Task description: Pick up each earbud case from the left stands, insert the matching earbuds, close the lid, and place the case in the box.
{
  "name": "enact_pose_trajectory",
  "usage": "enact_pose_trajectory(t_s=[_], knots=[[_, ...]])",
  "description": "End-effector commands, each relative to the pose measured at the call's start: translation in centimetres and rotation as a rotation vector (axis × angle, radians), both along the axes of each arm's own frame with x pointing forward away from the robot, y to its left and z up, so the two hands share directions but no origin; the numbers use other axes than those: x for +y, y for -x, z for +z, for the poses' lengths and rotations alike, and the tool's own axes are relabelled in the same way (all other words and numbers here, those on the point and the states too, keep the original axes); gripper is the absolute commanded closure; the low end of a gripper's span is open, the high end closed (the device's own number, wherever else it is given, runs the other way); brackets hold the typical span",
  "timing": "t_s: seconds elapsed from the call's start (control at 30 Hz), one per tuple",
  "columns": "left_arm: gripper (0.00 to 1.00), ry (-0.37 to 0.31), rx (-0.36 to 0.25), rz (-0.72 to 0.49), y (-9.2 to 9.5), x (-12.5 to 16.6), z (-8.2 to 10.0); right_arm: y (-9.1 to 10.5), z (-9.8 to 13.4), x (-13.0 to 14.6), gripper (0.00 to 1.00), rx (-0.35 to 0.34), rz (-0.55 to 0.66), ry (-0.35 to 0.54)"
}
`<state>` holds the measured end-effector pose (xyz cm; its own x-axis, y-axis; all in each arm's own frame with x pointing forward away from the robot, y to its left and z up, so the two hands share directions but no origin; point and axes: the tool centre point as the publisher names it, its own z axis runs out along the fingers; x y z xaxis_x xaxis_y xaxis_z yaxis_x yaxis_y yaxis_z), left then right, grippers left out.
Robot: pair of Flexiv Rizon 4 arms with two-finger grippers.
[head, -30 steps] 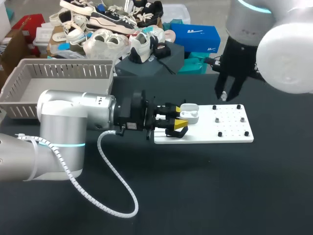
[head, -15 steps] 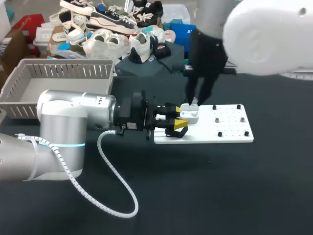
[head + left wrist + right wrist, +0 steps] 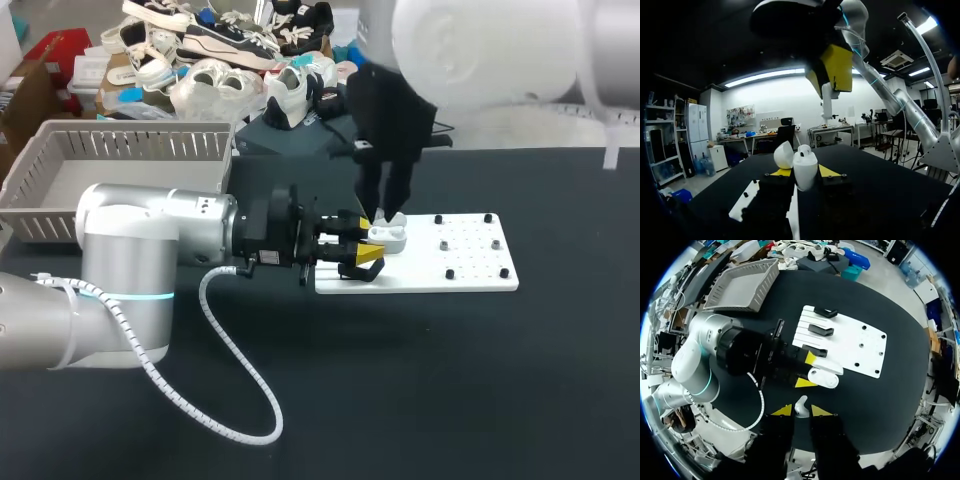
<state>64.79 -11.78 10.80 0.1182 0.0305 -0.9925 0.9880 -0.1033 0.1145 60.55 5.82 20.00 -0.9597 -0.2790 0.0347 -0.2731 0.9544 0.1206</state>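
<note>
Centre of frame, head view: left tool [image 3: 362, 250] grasping the open earbud case [image 3: 388, 236] from the left, over the left end of the white stand plate [image 3: 470, 272] on the bench [image 3: 430, 380]; right tool [image 3: 385, 212], entering from the upper right, clenched on one earbud [image 3: 801, 406] and hanging above and to one side of the case; lid [image 3: 783, 155] tipped back, cavity facing up; judged relation: case below the earbud but off to one side, so insertion calls for a sideways shift, then a short vertical drop by the right arm.
</note>
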Motion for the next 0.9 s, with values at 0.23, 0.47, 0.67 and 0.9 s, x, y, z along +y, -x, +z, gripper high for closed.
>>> enact_pose_trajectory(t_s=[0.23,0.47,0.67,0.9], knots=[[1.00,0.001,-0.002,0.004,0.13,0.02,-0.01,-0.65,-0.28,-0.72,1.00,-0.003,-0.005,-0.029],[1.00,0.001,-0.002,0.004,0.13,0.02,-0.01,-0.65,-0.28,-0.72,1.00,-0.003,-0.005,-0.029],[1.00,0.001,-0.002,0.004,0.13,0.02,-0.01,-0.65,-0.28,-0.72,1.00,-0.003,-0.005,-0.029],[1.00,0.001,-0.002,0.004,0.13,0.02,-0.01,-0.80,-0.22,-0.87,1.00,0.004,0.012,-0.049]])
